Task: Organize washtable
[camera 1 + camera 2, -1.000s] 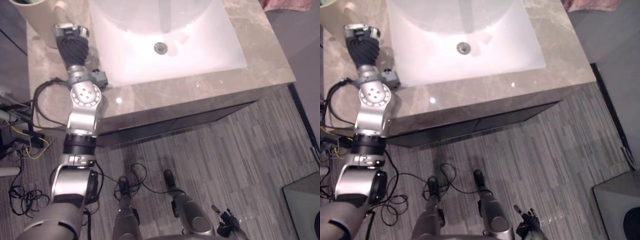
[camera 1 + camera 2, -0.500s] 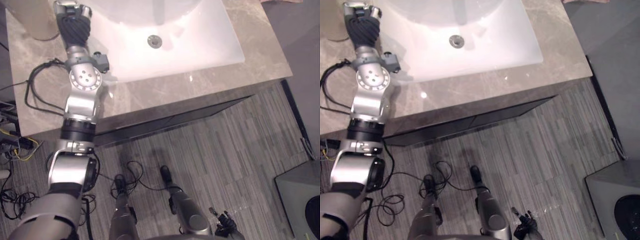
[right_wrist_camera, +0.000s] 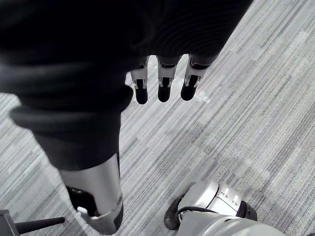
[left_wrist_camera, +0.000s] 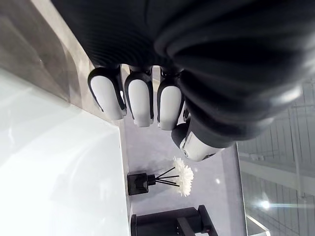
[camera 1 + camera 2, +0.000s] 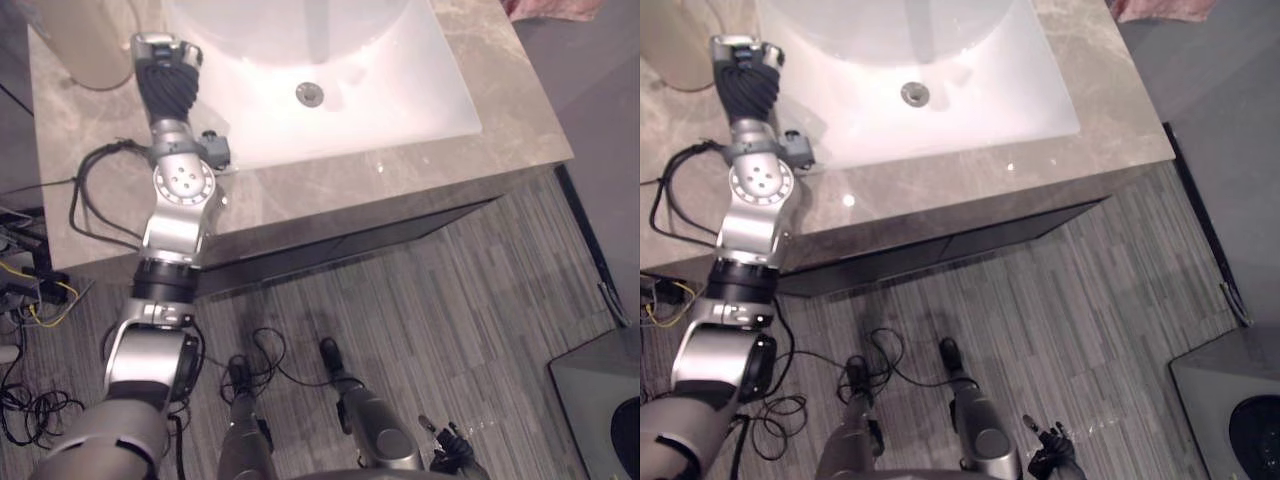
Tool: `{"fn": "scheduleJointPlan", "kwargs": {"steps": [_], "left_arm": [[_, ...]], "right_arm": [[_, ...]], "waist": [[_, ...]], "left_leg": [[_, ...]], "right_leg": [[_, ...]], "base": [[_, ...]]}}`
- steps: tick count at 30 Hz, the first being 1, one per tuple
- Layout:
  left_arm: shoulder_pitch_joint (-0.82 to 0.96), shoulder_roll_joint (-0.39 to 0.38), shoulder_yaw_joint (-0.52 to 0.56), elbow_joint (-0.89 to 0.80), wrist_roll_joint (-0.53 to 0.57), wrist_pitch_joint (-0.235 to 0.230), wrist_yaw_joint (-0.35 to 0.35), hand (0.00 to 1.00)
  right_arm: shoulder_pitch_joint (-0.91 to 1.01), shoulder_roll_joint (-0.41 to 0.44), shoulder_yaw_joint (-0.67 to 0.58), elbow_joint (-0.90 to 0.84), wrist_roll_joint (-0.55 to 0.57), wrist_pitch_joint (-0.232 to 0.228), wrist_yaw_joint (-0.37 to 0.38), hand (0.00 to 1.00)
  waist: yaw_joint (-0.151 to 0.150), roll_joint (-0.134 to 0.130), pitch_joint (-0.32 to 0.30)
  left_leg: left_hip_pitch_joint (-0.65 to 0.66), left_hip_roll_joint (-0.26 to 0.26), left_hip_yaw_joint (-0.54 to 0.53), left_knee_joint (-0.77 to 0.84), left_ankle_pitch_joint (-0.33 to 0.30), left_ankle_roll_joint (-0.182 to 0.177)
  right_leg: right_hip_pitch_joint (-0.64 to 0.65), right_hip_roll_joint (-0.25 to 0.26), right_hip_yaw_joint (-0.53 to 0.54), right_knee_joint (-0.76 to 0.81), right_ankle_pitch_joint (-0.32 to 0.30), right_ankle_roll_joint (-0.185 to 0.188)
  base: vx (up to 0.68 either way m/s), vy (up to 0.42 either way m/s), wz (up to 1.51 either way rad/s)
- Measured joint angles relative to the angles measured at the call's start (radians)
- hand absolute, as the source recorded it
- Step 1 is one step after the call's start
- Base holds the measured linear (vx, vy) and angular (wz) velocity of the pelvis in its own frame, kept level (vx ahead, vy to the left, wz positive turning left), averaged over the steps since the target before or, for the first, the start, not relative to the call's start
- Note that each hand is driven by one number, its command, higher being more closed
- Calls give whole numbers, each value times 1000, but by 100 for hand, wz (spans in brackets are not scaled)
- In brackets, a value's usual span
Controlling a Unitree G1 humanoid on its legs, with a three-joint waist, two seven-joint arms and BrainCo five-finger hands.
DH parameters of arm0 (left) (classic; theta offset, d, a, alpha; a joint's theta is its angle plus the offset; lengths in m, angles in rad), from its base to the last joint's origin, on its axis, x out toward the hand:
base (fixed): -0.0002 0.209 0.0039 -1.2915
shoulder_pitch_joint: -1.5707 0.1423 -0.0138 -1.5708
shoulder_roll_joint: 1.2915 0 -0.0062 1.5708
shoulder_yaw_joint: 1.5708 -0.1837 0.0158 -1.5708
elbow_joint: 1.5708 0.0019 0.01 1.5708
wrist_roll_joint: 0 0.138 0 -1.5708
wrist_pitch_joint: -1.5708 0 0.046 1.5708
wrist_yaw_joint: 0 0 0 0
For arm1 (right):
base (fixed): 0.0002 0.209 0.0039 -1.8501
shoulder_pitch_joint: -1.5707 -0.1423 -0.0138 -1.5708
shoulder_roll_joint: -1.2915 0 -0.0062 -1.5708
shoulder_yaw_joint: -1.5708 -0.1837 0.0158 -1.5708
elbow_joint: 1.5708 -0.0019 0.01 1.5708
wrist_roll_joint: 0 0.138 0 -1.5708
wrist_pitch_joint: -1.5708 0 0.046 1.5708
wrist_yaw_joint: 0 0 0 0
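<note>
Reaching: my left hand (image 5: 163,60) is stretched out over the counter (image 5: 400,180), at the left rim of the white basin (image 5: 380,70) and just beside the beige tub (image 5: 85,45). I judge it is there because the clutter sits along that back-left side.
Left hand state: its fingers (image 4: 141,101) are curled closed with the thumb beside them, and nothing lies between them, so it carries nothing.
Ahead of the fingers: a dark diffuser bottle (image 4: 138,183) with sticks and a white flower stands upright on the grey surface beyond the basin, well apart from the fingertips. I cannot tell whether that surface is the counter itself or a ledge behind it.
Right hand (image 3: 161,81): it hangs low over the striped floor with straight fingers and holds nothing. I read it as parked clear of the counter edge.
Pink cloth (image 5: 555,8): it hangs by the far right corner of the counter, well apart from both hands, and would suit the right arm better.
Stage: I judge this to be an approach, with nothing grasped yet.
Next move: I would need to choose between the tub and the bottle, then turn the wrist so the thumb can come round the chosen one.
Risk: the bottle looks narrow and top-heavy with its sticks, so a glancing touch could tip it.
</note>
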Motion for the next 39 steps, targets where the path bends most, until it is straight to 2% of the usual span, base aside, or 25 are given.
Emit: {"fn": "scheduleJointPlan", "kwargs": {"steps": [8, 10, 15, 18, 20, 24, 26, 27, 30, 31, 32, 33, 34, 36, 39], "left_arm": [[78, -9, -10, 0, 6, -10, -42, 100], [109, -9, -9, -1, 23, -21, -44, 100], [175, -8, -6, 0, 23, -21, -44, 100], [178, -8, -4, -1, 23, -21, -43, 100], [198, -11, 10, -32, 23, -18, -43, 100], [219, -31, 11, -106, 23, -18, -43, 100], [221, -52, 11, -122, 23, -18, -43, 100], [228, -74, 12, -132, 23, -18, -42, 100], [256, -85, 14, -157, 23, -18, -42, 100], [261, -96, 17, -159, 23, -17, -42, 100], [262, -103, 21, -159, 23, -17, -42, 100], [269, -128, 41, -161, 25, -15, -41, 100], [281, -144, 55, -162, 26, -6, -39, 100], [284, -144, 54, -163, 26, -3, -39, 100], [280, -140, 60, -166, 26, -4, -34, 100]], "right_arm": [[-2, 2, -53, -2, 0, 3, 0, 0], [-2, 1, -78, -1, -1, 3, 1, 0], [5, 4, -88, 3, -1, 20, 2, 0], [10, 12, -95, -1, -1, 21, 2, 0], [24, 17, -94, 1, -1, 22, 4, 0], [78, 22, -93, -3, 0, 21, 5, 0], [99, 26, -79, -3, 0, 22, 5, 0], [111, 23, -78, -5, 4, 21, 6, 0], [118, 19, -72, -6, 18, 21, 6, 0], [120, 20, -70, -5, 18, 21, 6, 0], [122, 25, -69, -3, 18, 20, 5, 0], [128, 21, -67, -5, 18, 18, 5, 0], [123, 3, -67, -12, 17, 19, 5, 0], [128, 2, -67, -7, 17, 21, 4, 0], [134, 3, -67, -2, 17, 23, 4, 0]], "waist": [[11, 3, -4], [10, 19, -14], [19, 42, -32], [33, 42, -35], [32, 44, -77], [36, 49, -156], [53, 58, -174], [57, 68, -187], [58, 87, -207], [58, 72, -221], [57, 55, -232], [59, 36, -258], [65, 65, -257], [60, 83, -260], [59, 90, -260]], "left_leg": [[34, -24, -6, 0, -2, 4], [36, -34, -4, 0, -5, 8], [62, -40, 7, 0, -7, 11], [78, -38, 12, 0, -10, 14], [76, -36, 17, 0, -23, 21], [80, -23, 20, -1, -35, 20], [90, -2, 21, -1, -46, 24], [95, 25, 22, -1, -47, 24], [84, 77, 29, -1, -48, 23], [75, 89, 41, -1, -60, 7], [61, 71, 58, 28, -56, 5], [2, 54, 102, 154, -85, 8], [26, 55, 115, 94, -78, 4], [73, 47, 119, -1, -39, 4], [78, 48, 119, -1, -22, 2]], "right_leg": [[46, -25, -31, 6, -15, 0], [48, -35, -31, 7, -23, 11], [68, -42, -26, 12, -26, 7], [84, -42, -26, 12, -28, 9], [80, -41, -22, 10, -28, 10], [81, -42, -24, 14, -25, 5], [80, -21, -30, 30, -9, -15], [79, 4, -42, 40, 10, -35], [60, 50, -67, 64, 28, -50], [57, 57, -81, 59, 29, -52], [52, 42, -79, 45, 22, -59], [46, 14, -72, 7, -17, -64], [44, 13, -95, 2, -16, -56], [48, 14, -99, 4, -19, -52], [48, 17, -93, 10, -19, -46]], "base": [[28, 49, 13], [13, 63, 1], [45, 40, -3], [28, 14, -1], [42, 19, -4], [58, 12, -4], [12, -14, -11], [-16, -48, -7], [-27, -71, 5], [-30, -74, 15], [-9, -9, 20], [-10, -31, 4], [-25, -35, -4], [-42, -50, 6], [-38, -21, -5]]}}
